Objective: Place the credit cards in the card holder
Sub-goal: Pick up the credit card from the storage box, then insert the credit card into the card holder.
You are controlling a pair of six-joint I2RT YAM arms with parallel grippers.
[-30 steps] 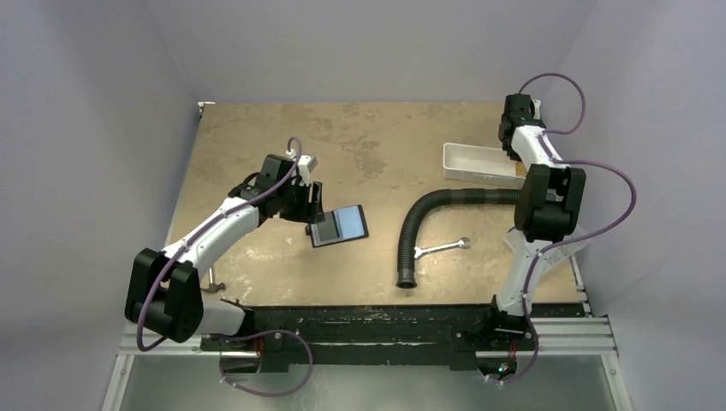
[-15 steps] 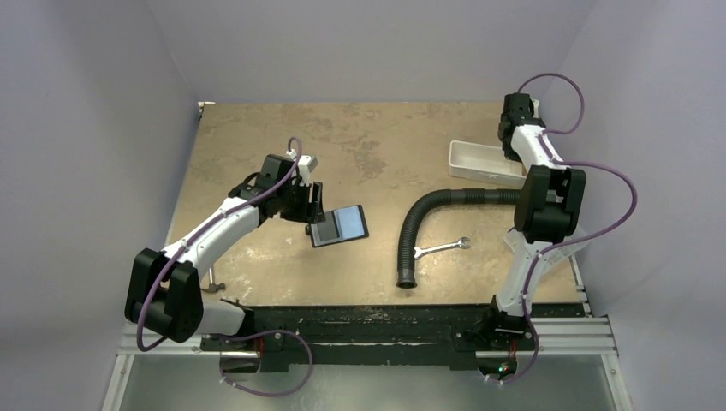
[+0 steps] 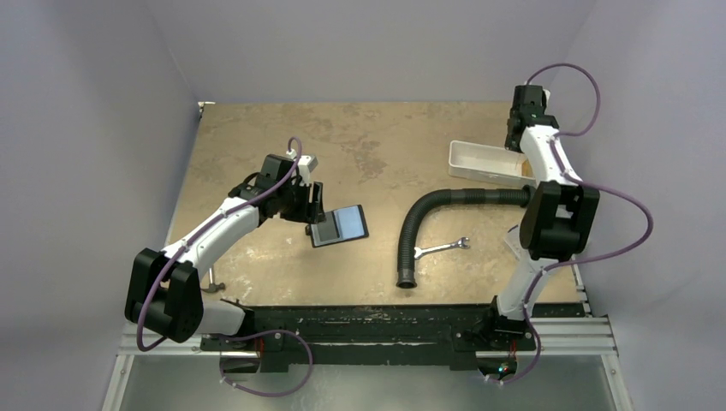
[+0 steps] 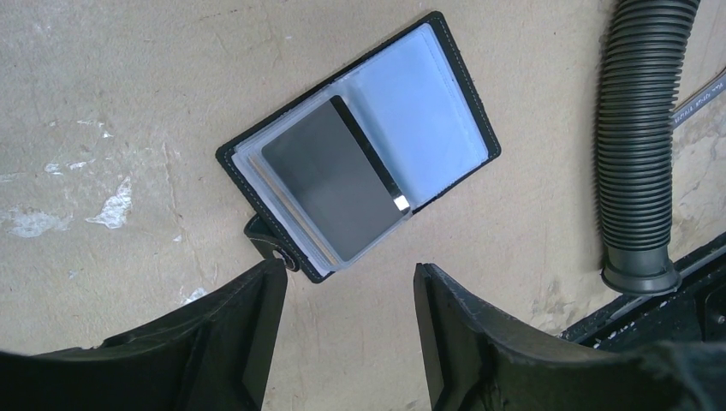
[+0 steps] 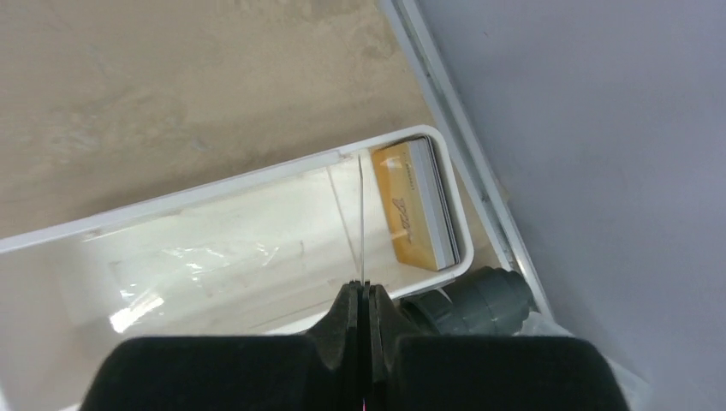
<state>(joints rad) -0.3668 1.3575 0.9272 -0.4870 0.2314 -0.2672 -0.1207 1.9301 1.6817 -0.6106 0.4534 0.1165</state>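
The right pincer (image 5: 363, 289) is pressed together on a credit card (image 5: 361, 214) seen edge-on over the white tray (image 5: 171, 203); the left pincer (image 4: 349, 276) is spread beside the open card holder (image 4: 419, 94) on the worktop (image 4: 103, 86). Risk — the card may be twisted or dropped in transit by so shallow a pinch.

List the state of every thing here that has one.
card holder, open flat on the table.
dark card, in one clear sleeve.
left gripper, jaws open by the holder's edge.
right gripper, jaws shut on a thin card.
thin card, edge-on above the white tray.
stacked cards, at one end of the tray.
wrench, lying flat on the table.
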